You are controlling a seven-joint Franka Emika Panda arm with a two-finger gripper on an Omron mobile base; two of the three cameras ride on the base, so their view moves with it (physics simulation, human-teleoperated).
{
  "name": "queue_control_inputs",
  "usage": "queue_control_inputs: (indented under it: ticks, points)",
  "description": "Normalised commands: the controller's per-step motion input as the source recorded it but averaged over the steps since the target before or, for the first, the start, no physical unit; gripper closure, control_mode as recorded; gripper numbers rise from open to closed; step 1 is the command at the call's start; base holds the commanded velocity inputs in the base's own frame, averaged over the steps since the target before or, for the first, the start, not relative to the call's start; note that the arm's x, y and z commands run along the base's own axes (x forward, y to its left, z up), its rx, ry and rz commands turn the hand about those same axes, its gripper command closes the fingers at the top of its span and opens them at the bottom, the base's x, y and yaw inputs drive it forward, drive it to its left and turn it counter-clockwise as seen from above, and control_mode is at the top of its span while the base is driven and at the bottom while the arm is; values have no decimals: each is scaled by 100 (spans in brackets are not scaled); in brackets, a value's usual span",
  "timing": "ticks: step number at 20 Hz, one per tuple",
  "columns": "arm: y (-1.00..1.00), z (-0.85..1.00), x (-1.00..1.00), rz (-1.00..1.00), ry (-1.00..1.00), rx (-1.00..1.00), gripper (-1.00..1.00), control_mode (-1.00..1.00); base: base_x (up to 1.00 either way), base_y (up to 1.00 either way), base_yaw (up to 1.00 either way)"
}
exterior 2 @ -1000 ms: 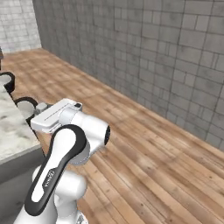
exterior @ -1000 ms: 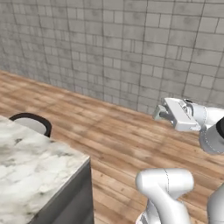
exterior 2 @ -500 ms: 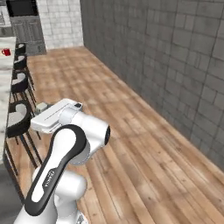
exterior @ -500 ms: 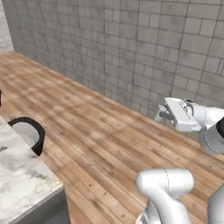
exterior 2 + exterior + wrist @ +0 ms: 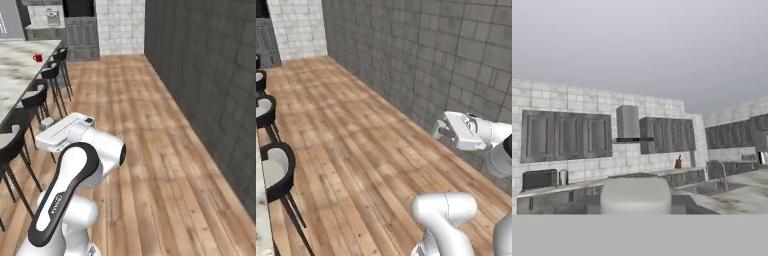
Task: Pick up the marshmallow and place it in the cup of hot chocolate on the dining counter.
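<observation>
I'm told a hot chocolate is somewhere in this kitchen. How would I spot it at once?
Look in the right base view at the long marble counter on the left, lined with black stools. Far down its top stands the cup, small and red. It is the one bright red thing on the pale marble.

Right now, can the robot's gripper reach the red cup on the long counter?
Probably not. The red cup sits far down the dining counter, while the gripper hangs close to the robot's body, with black stools lined along the counter between them. The base would likely need to drive closer first.
</observation>
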Motion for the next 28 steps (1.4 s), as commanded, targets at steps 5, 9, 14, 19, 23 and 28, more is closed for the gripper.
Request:
queue_control_inputs:
  ticks: [5,9,14,19,23,28]
  points:
    - [0,0,0,0,0,0,100,100,100,-78,43]
    - [0,0,0,0,0,0,100,100,100,-64,47]
    - [0,0,0,0,0,0,100,100,100,-55,50]
    - [0,0,0,0,0,0,100,100,100,-56,49]
    - [0,0,0,0,0,0,100,100,100,-62,46]
    - [0,0,0,0,0,0,100,100,100,-63,46]
